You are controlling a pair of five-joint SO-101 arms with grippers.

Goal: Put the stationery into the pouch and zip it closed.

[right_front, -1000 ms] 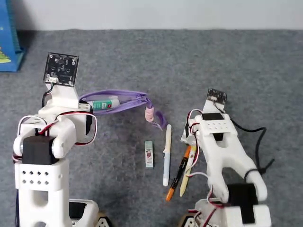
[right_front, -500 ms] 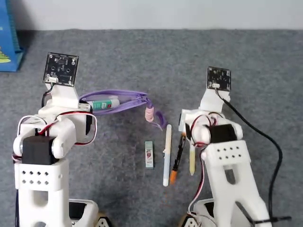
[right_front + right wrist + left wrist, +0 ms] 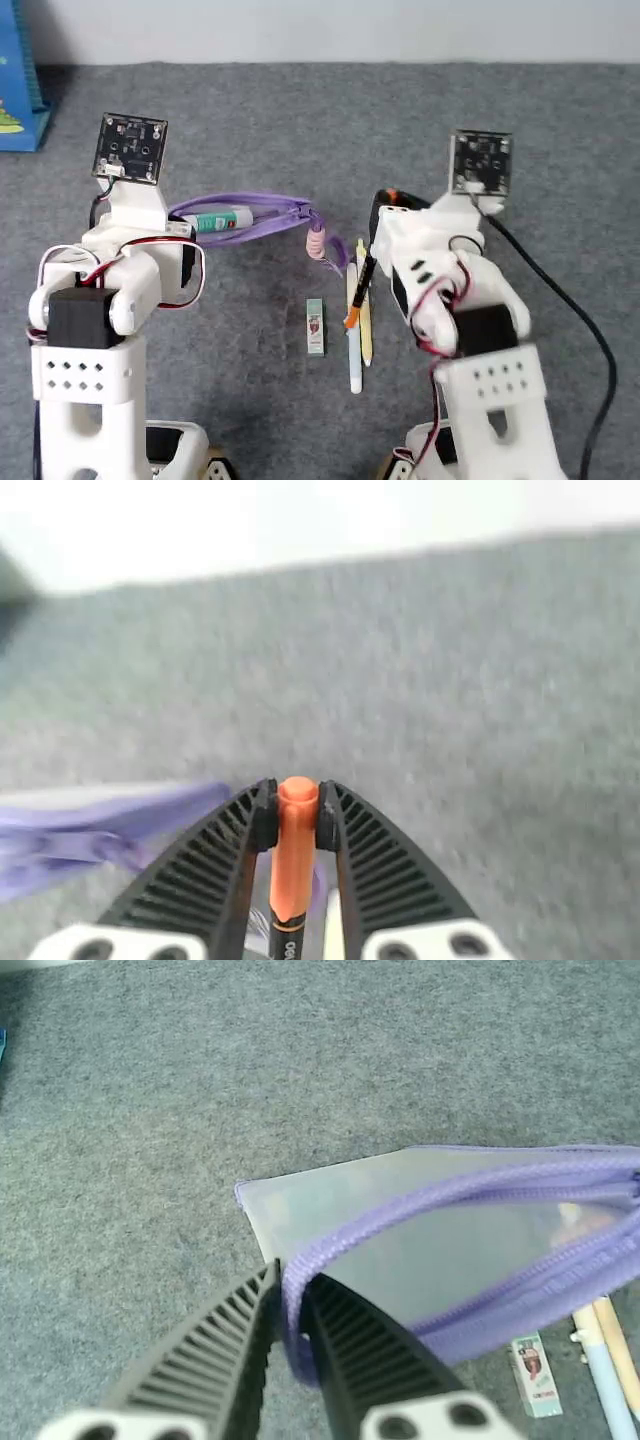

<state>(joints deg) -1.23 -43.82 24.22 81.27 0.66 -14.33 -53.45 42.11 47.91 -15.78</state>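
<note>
the pouch (image 3: 262, 208) is held up off the bench (image 3: 300, 120) ahead of the left arm, with its mouth gaping upward. our left jaws are pinched shut on its purple zip edge near the closed corner. a green-and-white tube (image 3: 222, 220) already lies inside.

our right jaws are clamped on the orange cap end of the black-and-orange pen (image 3: 360, 290). the pen hangs tilted, to the right of the pouch mouth. its lower tip is over the white pen (image 3: 354, 350) and the yellow pen (image 3: 366, 335); we cannot tell whether it touches them.

we judge the pen light, stiff and smooth. held by one end, it may pivot in the jaws, so a slow, tip-first entry suits it. the pouch looks thin and limp and would likely swing unless it is anchored.

the slit is narrow, and the pink zip charm (image 3: 317, 241) lies right at its end, where a tip could snag. the two pens on the bench lie side by side, with a small eraser (image 3: 315, 327) near them. there is open bench beyond the pouch, and the blue box (image 3: 15, 90) is well apart.
</note>
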